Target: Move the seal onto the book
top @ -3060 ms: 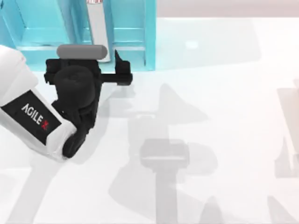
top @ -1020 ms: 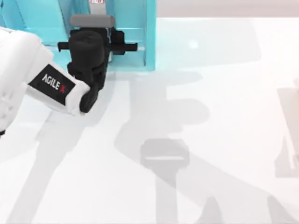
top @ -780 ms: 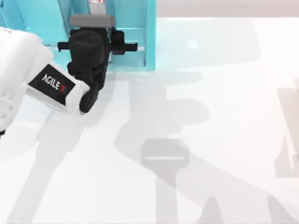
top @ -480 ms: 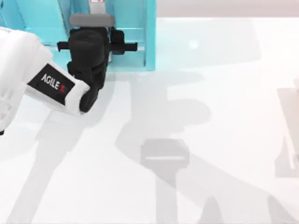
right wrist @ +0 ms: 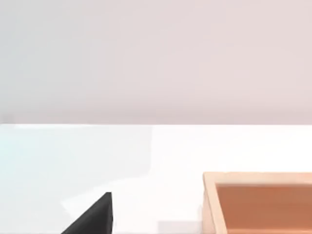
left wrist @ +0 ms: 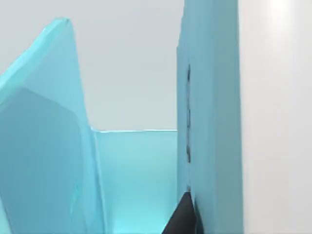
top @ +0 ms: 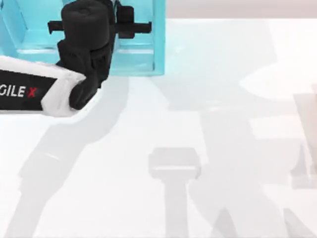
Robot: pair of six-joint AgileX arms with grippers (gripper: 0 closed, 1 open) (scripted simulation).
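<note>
Now the left pincer (top: pixel 130 26) sits at the upper left of the top view, reaching into the teal shelf unit (top: pixel 158 44), presumably for the book; whether it is gripping, I cannot tell. No seal in sight.

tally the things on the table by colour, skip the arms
teal: 1, the shelf unit
orange-brown: 1, the open box
total: 2
</note>
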